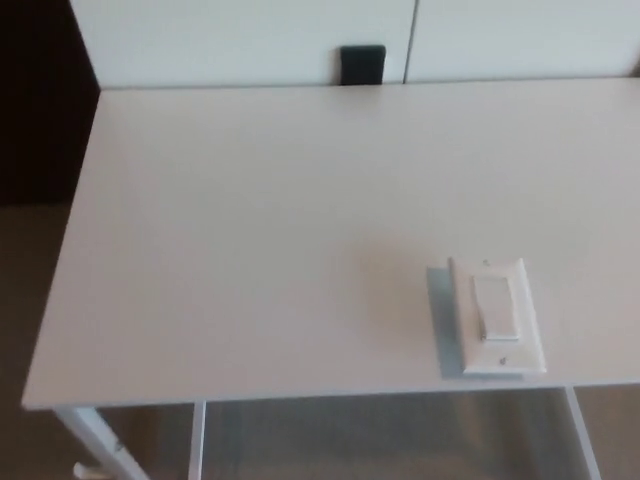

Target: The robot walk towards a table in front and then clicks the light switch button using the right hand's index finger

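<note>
A white light switch (496,314) with a rocker button lies flat on the white table (250,230), close to the table's front edge and right of the middle. The rocker sits in the middle of its rectangular plate. Neither of my hands shows in the head view, and no arm either.
A white partition (240,40) stands behind the table with a small black block (362,64) at its foot. Dark space lies past the table's left edge. White table legs (100,445) and brown floor show below the front edge.
</note>
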Robot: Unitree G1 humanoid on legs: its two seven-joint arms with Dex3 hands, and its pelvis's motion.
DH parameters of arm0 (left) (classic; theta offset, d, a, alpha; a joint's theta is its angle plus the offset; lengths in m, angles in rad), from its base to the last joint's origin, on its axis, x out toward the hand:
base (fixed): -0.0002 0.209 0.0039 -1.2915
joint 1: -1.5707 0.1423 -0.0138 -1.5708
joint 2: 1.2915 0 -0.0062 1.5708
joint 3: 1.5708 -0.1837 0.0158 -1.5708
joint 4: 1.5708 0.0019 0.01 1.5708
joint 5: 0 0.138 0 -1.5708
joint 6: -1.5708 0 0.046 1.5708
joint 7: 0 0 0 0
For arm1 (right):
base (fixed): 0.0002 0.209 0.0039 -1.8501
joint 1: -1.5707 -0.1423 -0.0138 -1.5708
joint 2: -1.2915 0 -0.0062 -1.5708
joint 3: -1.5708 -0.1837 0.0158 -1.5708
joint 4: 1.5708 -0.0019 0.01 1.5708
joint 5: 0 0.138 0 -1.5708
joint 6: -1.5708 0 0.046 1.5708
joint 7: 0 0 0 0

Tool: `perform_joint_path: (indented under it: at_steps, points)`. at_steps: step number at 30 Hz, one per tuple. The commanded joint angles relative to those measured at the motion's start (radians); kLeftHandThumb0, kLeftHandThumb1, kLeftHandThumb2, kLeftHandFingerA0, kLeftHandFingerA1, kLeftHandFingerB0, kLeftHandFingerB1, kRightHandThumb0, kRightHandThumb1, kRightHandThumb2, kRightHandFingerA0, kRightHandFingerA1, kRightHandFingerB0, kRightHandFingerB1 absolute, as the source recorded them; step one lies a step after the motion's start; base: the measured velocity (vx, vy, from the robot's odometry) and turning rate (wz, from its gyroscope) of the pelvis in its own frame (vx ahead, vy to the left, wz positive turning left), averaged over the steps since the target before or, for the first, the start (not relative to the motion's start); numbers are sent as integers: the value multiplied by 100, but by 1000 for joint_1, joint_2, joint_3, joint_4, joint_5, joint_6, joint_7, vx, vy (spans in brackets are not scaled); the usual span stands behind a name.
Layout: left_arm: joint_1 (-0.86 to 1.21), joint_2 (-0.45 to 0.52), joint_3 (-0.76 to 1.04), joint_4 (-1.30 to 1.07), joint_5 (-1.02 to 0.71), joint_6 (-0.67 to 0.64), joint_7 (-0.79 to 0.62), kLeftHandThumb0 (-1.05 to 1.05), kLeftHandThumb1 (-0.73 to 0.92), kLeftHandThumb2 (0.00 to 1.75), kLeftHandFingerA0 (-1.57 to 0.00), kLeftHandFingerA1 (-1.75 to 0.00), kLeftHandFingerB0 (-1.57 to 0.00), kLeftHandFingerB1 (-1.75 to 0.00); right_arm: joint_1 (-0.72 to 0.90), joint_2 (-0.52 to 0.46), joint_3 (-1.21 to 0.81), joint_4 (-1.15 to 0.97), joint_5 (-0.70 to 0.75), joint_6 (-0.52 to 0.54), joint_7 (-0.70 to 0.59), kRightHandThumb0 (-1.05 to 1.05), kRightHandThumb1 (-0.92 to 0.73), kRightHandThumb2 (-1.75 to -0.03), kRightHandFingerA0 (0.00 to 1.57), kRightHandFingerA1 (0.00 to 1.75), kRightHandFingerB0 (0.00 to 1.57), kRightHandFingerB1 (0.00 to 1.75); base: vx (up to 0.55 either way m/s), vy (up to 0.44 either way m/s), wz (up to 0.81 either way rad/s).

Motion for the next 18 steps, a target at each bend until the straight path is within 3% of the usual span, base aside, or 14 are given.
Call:
perform_joint_path:
  at_steps: [1,2,3,4,5,12,13,18]
  points:
    - [41,-22,-37,-88,-14,41,-10,-9,52,93,-23,-55,-16,-50,13,-8,-3,-26,3,-2,-9,-65,-42,-86,68,63,51,54,113,-328,26]
    - [50,-27,-48,-100,-11,37,-11,-9,52,93,-23,-55,-16,-50,14,-7,-3,-29,4,-2,-8,-65,-42,-86,68,63,51,54,71,-181,-9]
    - [58,-34,-60,-116,-8,46,-4,-9,51,93,-24,-55,-16,-50,16,-8,-4,-33,6,-2,-8,-65,-54,-57,74,53,57,42,89,-139,0]
    - [64,-43,-71,-124,-13,49,-4,-9,51,93,-24,-55,-16,-50,21,-8,-4,-45,9,4,-4,-65,-42,-86,68,63,50,54,55,-122,-2]
    - [74,-52,-77,-141,-23,66,-5,-9,52,93,-22,-55,-14,-50,26,-7,-3,-57,8,11,-6,-64,-54,-57,74,53,57,41,0,0,0]
    - [175,-101,-185,-235,-3,65,7,-13,53,94,-21,-54,-12,-49,34,-4,-3,-78,10,24,-6,-64,-53,-57,77,51,56,39,31,52,-7]
    - [182,-103,-194,-239,-3,68,9,-18,73,65,-29,-45,-18,-37,36,-5,-1,-81,7,22,-7,-64,-53,-58,77,51,55,39,-87,157,10]
    - [192,-96,-216,-233,0,59,12,-17,74,65,-28,-45,-18,-37,42,-3,4,-95,0,22,-10,-63,-54,-57,77,51,56,39,36,136,13]
